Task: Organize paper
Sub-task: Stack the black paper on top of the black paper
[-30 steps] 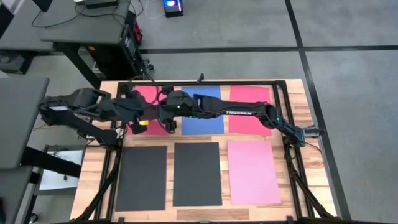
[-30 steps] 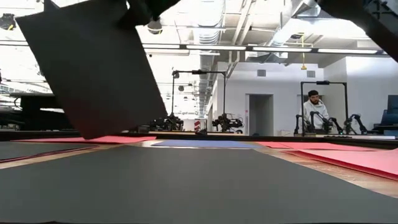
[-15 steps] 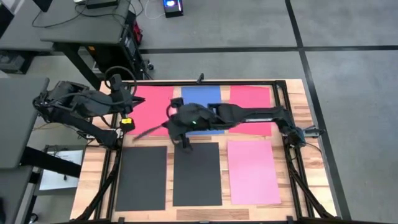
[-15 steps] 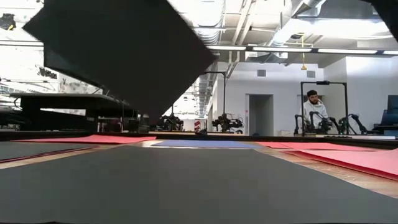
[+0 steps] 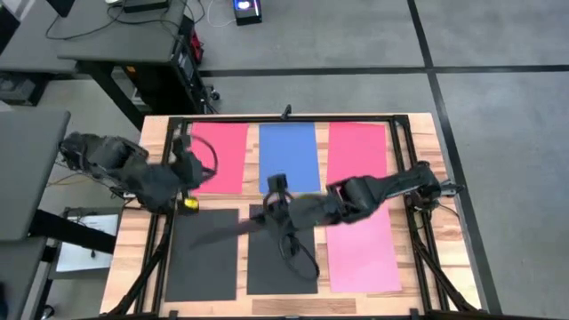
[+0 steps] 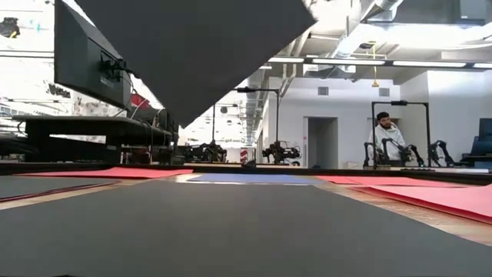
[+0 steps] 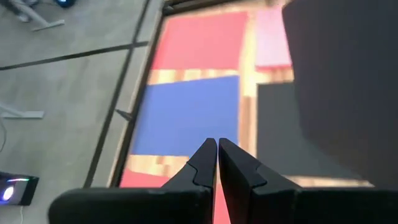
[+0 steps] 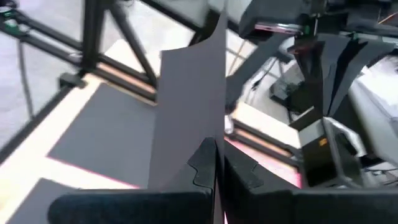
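Both sets of jaws are pressed together: the right gripper [image 5: 269, 212] pinches a thin dark grey rectangular paper sheet [image 5: 227, 233] by one edge, while the left gripper [image 7: 217, 163] closes on nothing, moving near the table's left edge.

Light wooden table [image 5: 418, 142] holds six flat sheets in two rows. Far row: red paper sheet [image 5: 222, 151], blue paper sheet [image 5: 289, 151], second red sheet [image 5: 357, 147]. Near row: left dark grey sheet [image 5: 203, 271], middle dark grey sheet [image 5: 267, 271], pink paper sheet [image 5: 364, 249].

The held sheet hangs tilted in the air over the near row, between the two dark sheets lying flat.

Judgement: the step is stacking dark on dark. To do it well, level the sheet, square its edges with the chosen dark sheet, lower until it rests, then release. Limp paper may curl or slide, so a slow descent is advised.
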`<state>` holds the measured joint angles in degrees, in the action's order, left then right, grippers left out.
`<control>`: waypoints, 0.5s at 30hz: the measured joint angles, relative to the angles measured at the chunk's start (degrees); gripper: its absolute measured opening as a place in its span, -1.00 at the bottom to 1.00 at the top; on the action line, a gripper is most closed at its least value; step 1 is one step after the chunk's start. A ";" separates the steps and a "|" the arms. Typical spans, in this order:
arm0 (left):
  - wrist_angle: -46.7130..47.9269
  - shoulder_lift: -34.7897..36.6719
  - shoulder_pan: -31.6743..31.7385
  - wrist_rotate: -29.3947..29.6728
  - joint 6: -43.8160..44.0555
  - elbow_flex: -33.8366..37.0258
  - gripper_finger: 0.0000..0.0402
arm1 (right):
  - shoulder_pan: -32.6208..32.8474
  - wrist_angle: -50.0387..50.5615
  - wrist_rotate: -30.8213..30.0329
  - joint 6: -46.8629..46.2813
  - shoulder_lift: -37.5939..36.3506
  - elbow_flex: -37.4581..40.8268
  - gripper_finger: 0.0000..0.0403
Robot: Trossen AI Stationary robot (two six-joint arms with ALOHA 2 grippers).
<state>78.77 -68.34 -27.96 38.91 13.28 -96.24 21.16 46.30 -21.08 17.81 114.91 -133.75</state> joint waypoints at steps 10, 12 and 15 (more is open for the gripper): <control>-7.21 3.38 -23.71 14.68 20.36 19.75 -1.00 | 9.10 8.87 -9.97 -13.03 0.63 0.06 -1.00; -8.54 3.48 -27.52 16.05 24.79 23.13 -1.00 | 10.48 10.26 -12.81 -15.22 0.59 0.04 -1.00; -9.95 3.50 -32.45 19.78 30.57 26.10 -1.00 | 11.69 10.03 -14.86 -17.51 0.63 0.04 -1.00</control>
<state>68.82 -64.84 -60.41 58.69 43.85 -70.14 32.86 56.33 -35.94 0.30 115.55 -133.71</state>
